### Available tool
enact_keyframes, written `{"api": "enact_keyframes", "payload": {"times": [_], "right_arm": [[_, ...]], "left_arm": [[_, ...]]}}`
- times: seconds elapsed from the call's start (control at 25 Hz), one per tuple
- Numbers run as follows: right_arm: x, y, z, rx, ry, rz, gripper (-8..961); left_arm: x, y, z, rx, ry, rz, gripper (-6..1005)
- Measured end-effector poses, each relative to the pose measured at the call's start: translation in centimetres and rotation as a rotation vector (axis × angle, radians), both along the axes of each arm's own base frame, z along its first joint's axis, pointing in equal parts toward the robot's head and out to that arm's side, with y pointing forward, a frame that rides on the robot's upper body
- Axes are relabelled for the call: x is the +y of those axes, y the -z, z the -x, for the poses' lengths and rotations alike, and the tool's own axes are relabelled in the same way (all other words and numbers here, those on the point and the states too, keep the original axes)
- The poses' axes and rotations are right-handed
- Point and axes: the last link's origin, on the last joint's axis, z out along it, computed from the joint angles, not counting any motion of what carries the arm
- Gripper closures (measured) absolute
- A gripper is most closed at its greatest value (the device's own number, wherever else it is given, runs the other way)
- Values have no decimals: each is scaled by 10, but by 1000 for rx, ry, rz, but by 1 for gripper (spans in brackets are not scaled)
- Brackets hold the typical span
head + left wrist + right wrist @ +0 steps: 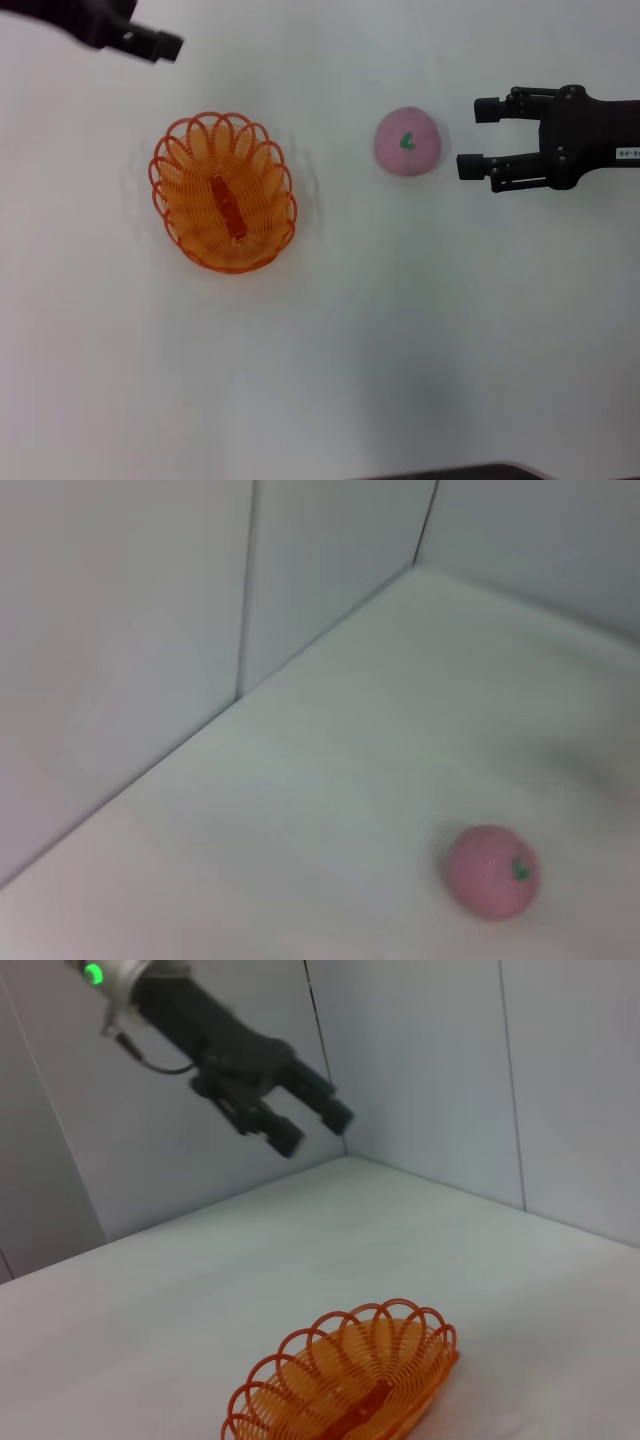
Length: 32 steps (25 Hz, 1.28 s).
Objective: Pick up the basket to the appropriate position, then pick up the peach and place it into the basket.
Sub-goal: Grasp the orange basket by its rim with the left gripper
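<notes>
The orange wire basket (225, 192) stands upright on the white table, left of centre. It also shows in the right wrist view (345, 1385). The pink peach (408, 141), green leaf mark up, lies to the basket's right and apart from it. It also shows in the left wrist view (492, 871). My right gripper (478, 137) is open and empty, just right of the peach, with its fingers pointing at it and not touching. My left gripper (150, 42) is raised at the far left behind the basket. In the right wrist view it (312, 1128) hangs above the table, open and empty.
The white table (400, 330) is walled by pale panels at the back and side (120, 630). A dark edge (480, 472) shows at the table's front.
</notes>
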Motion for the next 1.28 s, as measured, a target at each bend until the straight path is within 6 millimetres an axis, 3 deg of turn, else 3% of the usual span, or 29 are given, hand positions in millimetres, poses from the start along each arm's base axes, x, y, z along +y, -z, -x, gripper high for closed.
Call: {"api": "enact_keyframes", "payload": {"times": [0.28,0.32,0.36,0.56,0.72,1.0,1.28], "right_arm": [[-1,4,0,5,-15,4,68],[-1,5,-1,6,-18,4,68],[-1,6,-1,6,-18,4,68],[-1,9,-2,10,-15,3,68],[-1,11,-3,12,-12,2,68],[1,15,-3,17,0,0,67],[3,17,-5,12,12,-9,67]], "left_arm": [[35,48,-21,234,3,-22,179],[39,65,-18,286,2,-22,182],[39,65,-18,286,2,-22,186],[39,107,3,420,14,-25,203],[32,128,16,451,20,-9,217],[28,141,27,468,12,2,242],[28,142,26,471,19,-4,476]]}}
